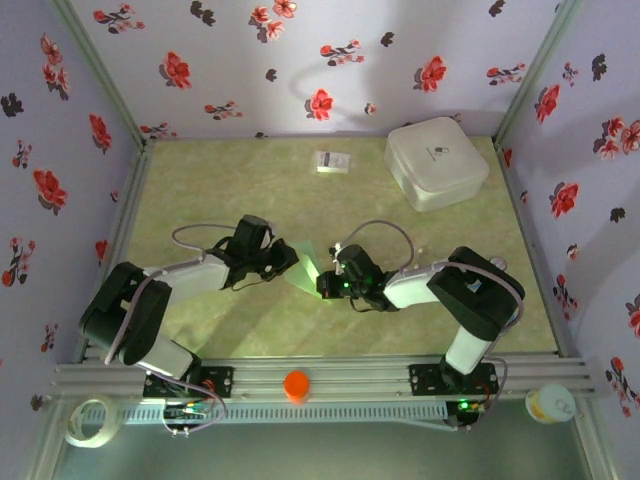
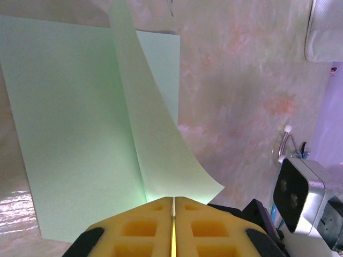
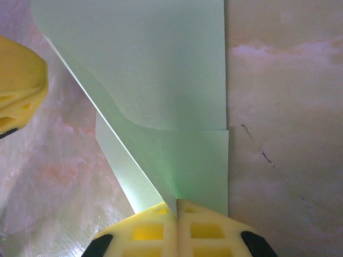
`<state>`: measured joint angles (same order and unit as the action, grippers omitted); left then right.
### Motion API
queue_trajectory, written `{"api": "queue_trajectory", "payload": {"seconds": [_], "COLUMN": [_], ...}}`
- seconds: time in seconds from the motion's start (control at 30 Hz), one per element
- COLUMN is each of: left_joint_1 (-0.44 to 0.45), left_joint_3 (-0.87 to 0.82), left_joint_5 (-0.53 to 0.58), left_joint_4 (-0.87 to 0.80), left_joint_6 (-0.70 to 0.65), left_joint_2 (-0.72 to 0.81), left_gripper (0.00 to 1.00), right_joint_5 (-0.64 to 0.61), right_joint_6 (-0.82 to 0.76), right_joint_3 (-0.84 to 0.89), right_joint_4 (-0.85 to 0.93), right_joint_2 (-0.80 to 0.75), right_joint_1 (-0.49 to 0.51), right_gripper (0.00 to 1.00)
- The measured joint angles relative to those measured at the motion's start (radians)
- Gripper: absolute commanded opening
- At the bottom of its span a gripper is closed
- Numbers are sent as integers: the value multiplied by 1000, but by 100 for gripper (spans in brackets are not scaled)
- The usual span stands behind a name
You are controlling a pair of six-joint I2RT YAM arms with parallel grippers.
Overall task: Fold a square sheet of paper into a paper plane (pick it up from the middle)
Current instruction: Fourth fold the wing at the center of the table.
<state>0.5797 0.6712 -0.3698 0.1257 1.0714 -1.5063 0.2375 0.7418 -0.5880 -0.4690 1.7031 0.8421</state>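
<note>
Between left hand (image 2: 173, 201) and right hand (image 3: 177, 202), square sheet of paper (image 2: 80, 134), only right hand clamped on it

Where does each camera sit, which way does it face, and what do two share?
Top external: above and behind the arms, looking down at the table; both arms show.
Left wrist: on the left gripper, looking along its yellow fingers at the square sheet of paper.
Right wrist: on the right gripper, facing the same sheet; its fingers show.
Shared: both wrist views see the sheet.

Print on card (image 1: 333, 161) illegible
</note>
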Motion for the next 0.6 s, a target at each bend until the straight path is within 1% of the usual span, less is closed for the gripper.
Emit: {"api": "queue_trajectory", "payload": {"seconds": [0.6], "left_joint_1": [0], "left_joint_3": [-2], "left_joint_5": [-1], "left_joint_4": [17], "left_joint_6": [0], "left_joint_2": [0], "left_gripper": [9], "right_joint_5": [1], "right_joint_6": [3], "right_joint_3": [1], "right_joint_4": [-5], "right_joint_2": [1], "right_joint_1": [0], "right_gripper": [5]}}
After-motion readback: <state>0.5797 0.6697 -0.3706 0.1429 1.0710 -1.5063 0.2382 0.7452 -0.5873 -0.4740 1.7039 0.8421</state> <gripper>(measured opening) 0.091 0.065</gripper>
